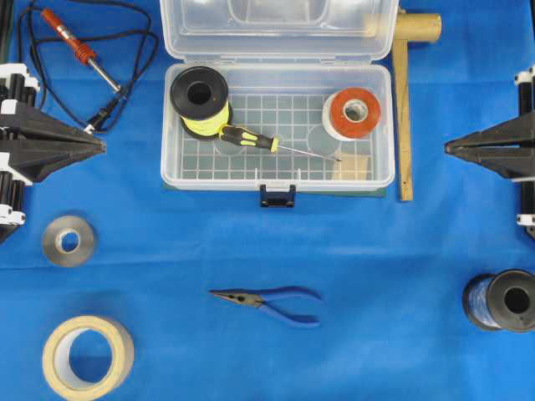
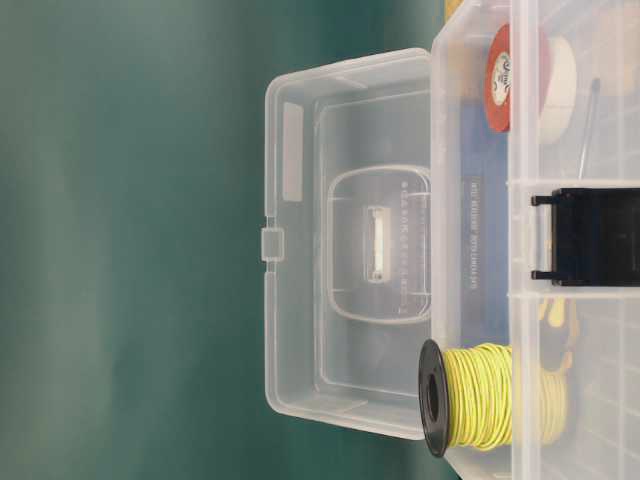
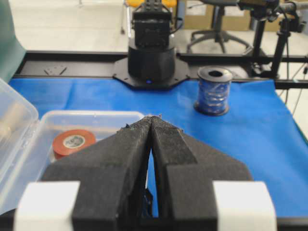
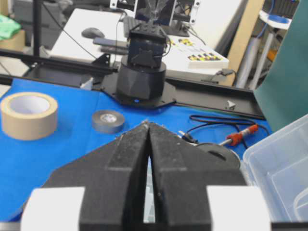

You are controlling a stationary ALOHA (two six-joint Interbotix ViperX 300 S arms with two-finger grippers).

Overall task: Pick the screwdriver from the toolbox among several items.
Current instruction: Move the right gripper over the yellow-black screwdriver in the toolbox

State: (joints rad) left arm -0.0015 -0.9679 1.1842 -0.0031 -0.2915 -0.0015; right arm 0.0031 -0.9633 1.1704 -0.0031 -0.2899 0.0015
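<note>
Not started: both my hands, left hand (image 1: 102,146) and right hand (image 1: 448,149), are closed and empty; next I must open one over the yellow-and-black-handled screwdriver (image 1: 251,137) in the clear plastic toolbox (image 1: 171,150).

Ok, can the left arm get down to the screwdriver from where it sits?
Probably yes. The toolbox lid is open and nothing covers the screwdriver. Its handle lies close against the yellow wire spool, so the shut left pincer would need to open and come from above.
</note>
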